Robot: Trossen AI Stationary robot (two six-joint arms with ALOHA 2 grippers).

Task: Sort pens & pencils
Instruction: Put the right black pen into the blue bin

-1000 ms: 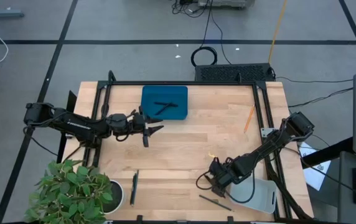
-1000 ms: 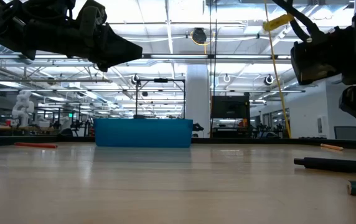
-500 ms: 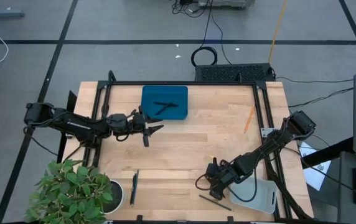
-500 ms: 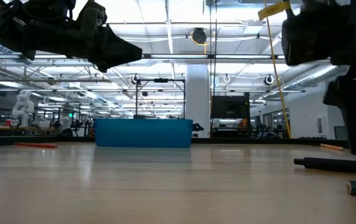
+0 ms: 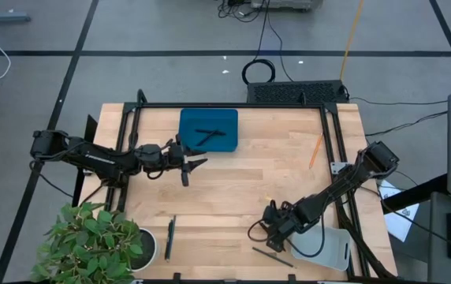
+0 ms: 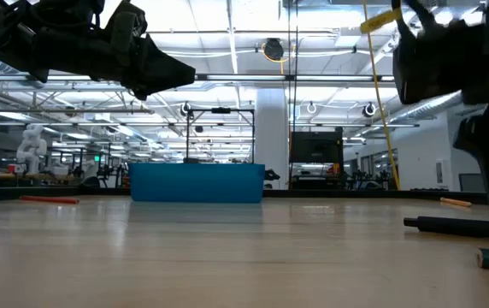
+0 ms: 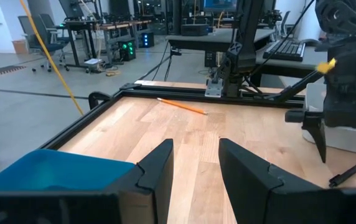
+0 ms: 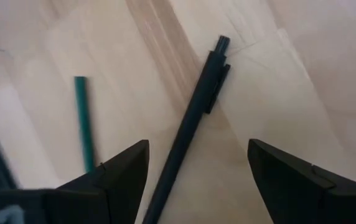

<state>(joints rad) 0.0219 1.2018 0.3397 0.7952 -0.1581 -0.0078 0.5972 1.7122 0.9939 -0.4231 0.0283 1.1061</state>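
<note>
right gripper (image 8: 196, 171): jaws partly open, holding nothing, low over a black pen (image 8: 190, 121) on the worktop (image 5: 233, 189) | left gripper (image 7: 193, 168): jaws partly open, empty, beside the blue tray (image 5: 208, 132) | two pens (image 5: 206, 134) in tray | orange pencil (image 5: 315, 150) far side

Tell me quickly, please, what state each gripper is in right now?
Left gripper: open, holding nothing, beside the blue tray.
Right gripper: open, holding nothing, poised over a black pen on the table.
</note>
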